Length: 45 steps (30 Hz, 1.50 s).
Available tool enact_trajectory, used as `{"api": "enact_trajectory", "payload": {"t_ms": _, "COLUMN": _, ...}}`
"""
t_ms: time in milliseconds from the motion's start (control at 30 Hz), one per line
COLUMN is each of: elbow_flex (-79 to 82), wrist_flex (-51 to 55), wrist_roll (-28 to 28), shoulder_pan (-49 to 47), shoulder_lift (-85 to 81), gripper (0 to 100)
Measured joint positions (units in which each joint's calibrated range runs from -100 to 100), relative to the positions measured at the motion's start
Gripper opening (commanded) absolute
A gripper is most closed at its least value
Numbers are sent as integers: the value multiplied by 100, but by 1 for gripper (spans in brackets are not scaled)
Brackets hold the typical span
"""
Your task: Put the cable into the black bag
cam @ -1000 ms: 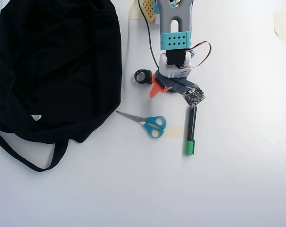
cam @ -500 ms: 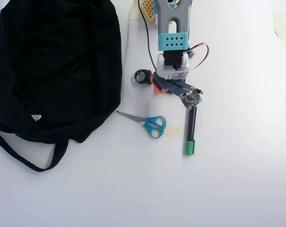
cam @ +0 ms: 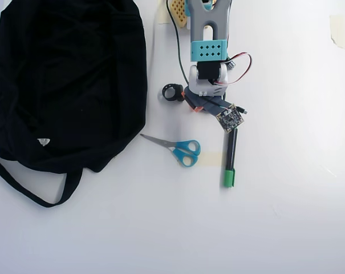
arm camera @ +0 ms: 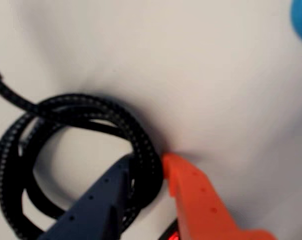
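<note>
Cable (arm camera: 76, 107): braided woven sheath, black flecked with white, rough and matt. My gripper (arm camera: 148, 167): smooth moulded plastic fingers, one dark blue (arm camera: 98, 200), one orange (arm camera: 200, 200), slight sheen. Table (cam: 286, 217): white, smooth, matt. Black bag (cam: 69, 80): soft cloth, dull, creased. Scissors (cam: 175, 147): bare metal blades, glossy blue plastic handles. Marker (cam: 230, 157): black plastic barrel, green cap. My arm (cam: 209, 34): matt white and light-blue plastic.

The arm (cam: 207, 40) is stretched down over the desk (cam: 286, 217), jaws closed around the cable (arm camera: 66, 145)
</note>
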Motion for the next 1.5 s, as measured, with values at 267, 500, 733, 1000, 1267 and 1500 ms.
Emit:
{"api": "enact_trajectory", "payload": {"t_ms": 267, "elbow_flex": 16, "wrist_flex": 0, "wrist_roll": 0, "shoulder_pan": 0, "shoulder_lift": 8, "gripper": 2}}
{"api": "enact_trajectory", "payload": {"t_ms": 500, "elbow_flex": 16, "wrist_flex": 0, "wrist_roll": 0, "shoulder_pan": 0, "shoulder_lift": -25, "gripper": 2}}
{"api": "enact_trajectory", "payload": {"t_ms": 733, "elbow_flex": -126, "wrist_flex": 60, "wrist_roll": 0, "shoulder_pan": -81, "shoulder_lift": -33, "gripper": 2}}
{"api": "enact_trajectory", "payload": {"t_ms": 1000, "elbow_flex": -244, "wrist_flex": 137, "wrist_roll": 0, "shoulder_pan": -110, "shoulder_lift": -91, "gripper": 2}}
{"api": "enact_trajectory", "payload": {"t_ms": 1267, "elbow_flex": -425, "wrist_flex": 962, "wrist_roll": -20, "shoulder_pan": -118, "shoulder_lift": -465, "gripper": 2}}
{"api": "enact_trajectory", "payload": {"t_ms": 1500, "elbow_flex": -676, "wrist_flex": 1486, "wrist_roll": -20, "shoulder_pan": -118, "shoulder_lift": -955, "gripper": 2}}
